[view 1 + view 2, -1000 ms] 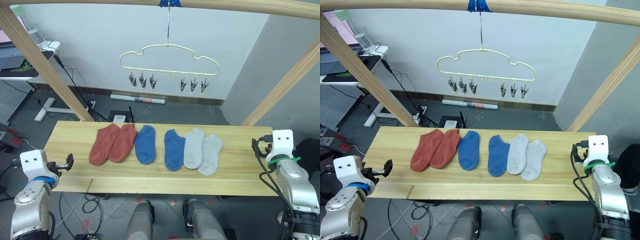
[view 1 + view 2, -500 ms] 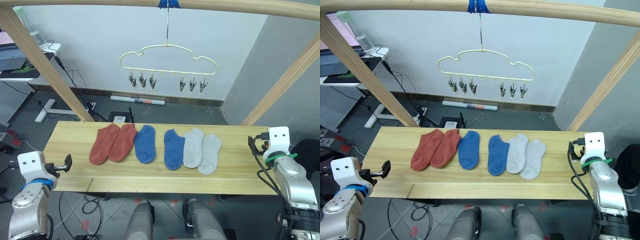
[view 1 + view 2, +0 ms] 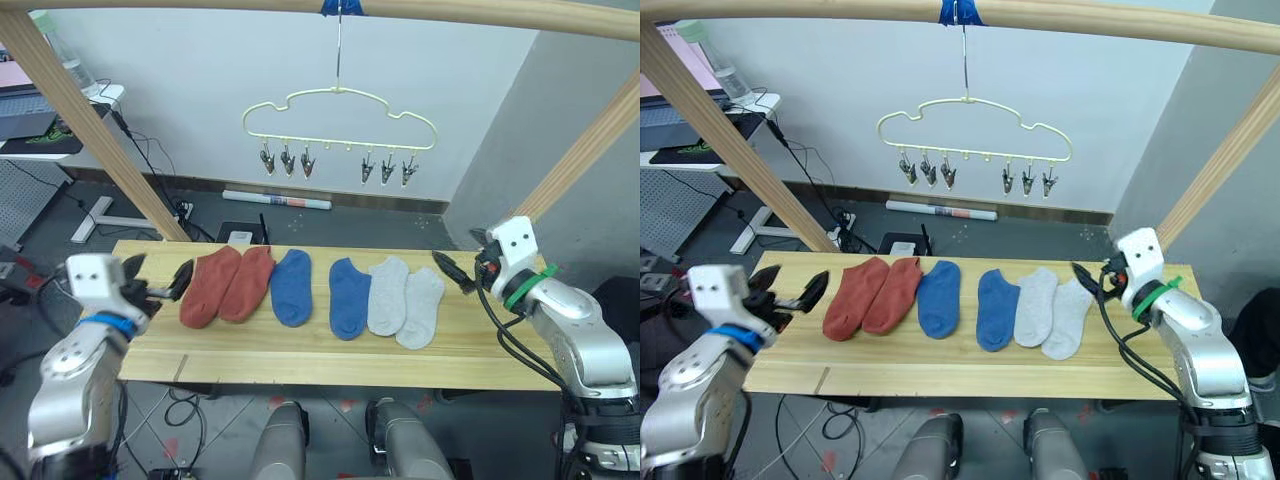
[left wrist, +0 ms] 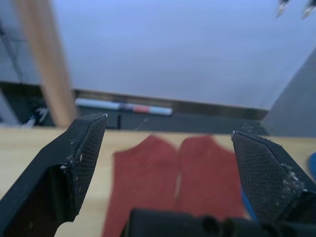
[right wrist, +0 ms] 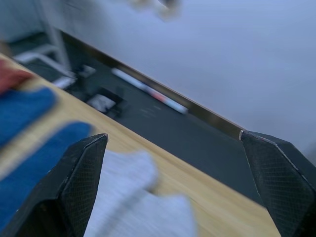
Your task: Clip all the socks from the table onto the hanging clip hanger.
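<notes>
Rust-red, blue and grey socks (image 3: 311, 290) all lie on the table (image 3: 300, 355) between your two tools; none is clipped to the clip hanger (image 3: 338, 128) hanging above. Left tool (image 3: 158, 282) and right tool (image 3: 452, 271) are both spread wide, empty.

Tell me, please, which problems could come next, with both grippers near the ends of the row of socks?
1. The two rust-red socks lie close together, so the open left gripper beside them might pinch both at once.
2. The two grey socks overlap near the open right gripper; lifting one may drag its neighbour.
3. The clip hanger hangs from one thin hook, so it may swing when a silver clip is pushed.
</notes>
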### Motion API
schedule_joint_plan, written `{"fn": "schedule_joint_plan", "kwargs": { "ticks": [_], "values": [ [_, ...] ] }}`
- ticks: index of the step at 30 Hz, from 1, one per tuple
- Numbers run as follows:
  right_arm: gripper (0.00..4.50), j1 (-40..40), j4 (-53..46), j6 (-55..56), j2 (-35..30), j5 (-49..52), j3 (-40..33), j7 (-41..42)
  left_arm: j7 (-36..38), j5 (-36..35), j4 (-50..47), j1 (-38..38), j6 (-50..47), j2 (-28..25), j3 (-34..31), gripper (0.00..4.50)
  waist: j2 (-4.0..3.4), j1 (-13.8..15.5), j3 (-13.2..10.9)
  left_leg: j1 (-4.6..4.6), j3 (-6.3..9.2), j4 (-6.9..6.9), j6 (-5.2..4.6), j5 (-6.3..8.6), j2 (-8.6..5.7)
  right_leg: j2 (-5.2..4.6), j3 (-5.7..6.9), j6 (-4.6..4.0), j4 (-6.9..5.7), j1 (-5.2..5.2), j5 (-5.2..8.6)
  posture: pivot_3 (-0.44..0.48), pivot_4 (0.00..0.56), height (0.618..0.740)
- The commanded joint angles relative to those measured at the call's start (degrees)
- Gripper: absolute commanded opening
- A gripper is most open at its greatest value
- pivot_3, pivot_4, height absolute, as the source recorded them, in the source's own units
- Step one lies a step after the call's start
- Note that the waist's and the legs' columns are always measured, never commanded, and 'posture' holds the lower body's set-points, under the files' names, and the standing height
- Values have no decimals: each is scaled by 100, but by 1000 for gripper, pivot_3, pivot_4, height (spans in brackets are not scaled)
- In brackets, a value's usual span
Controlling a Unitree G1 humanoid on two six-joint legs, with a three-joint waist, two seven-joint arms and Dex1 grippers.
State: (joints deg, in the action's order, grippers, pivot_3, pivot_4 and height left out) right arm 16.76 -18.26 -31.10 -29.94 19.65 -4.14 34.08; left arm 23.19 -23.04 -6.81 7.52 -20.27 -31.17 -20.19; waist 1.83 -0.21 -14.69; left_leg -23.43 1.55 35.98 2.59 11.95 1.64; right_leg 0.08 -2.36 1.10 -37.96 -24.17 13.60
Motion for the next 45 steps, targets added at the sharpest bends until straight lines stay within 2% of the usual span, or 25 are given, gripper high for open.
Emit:
{"fn": "schedule_joint_plan", "kwargs": {
  "ticks": [1, 7, 17, 34, 45],
  "values": [
    [4500, 384, -556, -203, 98, 454, 94, 167, -62, 175, 106, 599, 10, 31, 279, 4477, 0, -15, 0, 0, -2, 0, 0, 0, -1, 0, -2, 2, 2, 0, -1, 8, 265, 740],
    [4500, 995, -898, -371, 533, 557, 537, -63, -20, 369, 869, 1627, 236, 399, 709, 4477, 5, -79, -3, -12, 1, -1, -1, 1, -4, 0, 2, 4, 9, -7, -2, -11, 268, 740],
    [4500, 1474, -1081, -261, 936, 287, 1007, -344, 12, 650, 2334, 2921, 1033, 840, 868, 4477, 15, -155, -9, -27, 9, 11, -1, 1, -8, 1, 9, 10, 5, -14, -7, -48, 267, 740],
    [4500, 1930, -1231, -487, 1392, 426, 1080, -572, 100, 1014, 3875, 3737, 2010, 902, 869, 4477, 16, -211, -9, -38, 11, 10, -1, 1, -5, 0, 10, 11, 7, -24, -8, -72, 270, 740],
    [4500, 1904, -1203, -471, 1363, 426, 1159, -570, 10, 1190, 4826, 4287, 2628, 951, 863, 4477, 18, -220, -10, -40, 13, 10, -1, 1, -7, 1, 14, 11, 8, -25, -8, -69, 271, 740]
  ]
}}
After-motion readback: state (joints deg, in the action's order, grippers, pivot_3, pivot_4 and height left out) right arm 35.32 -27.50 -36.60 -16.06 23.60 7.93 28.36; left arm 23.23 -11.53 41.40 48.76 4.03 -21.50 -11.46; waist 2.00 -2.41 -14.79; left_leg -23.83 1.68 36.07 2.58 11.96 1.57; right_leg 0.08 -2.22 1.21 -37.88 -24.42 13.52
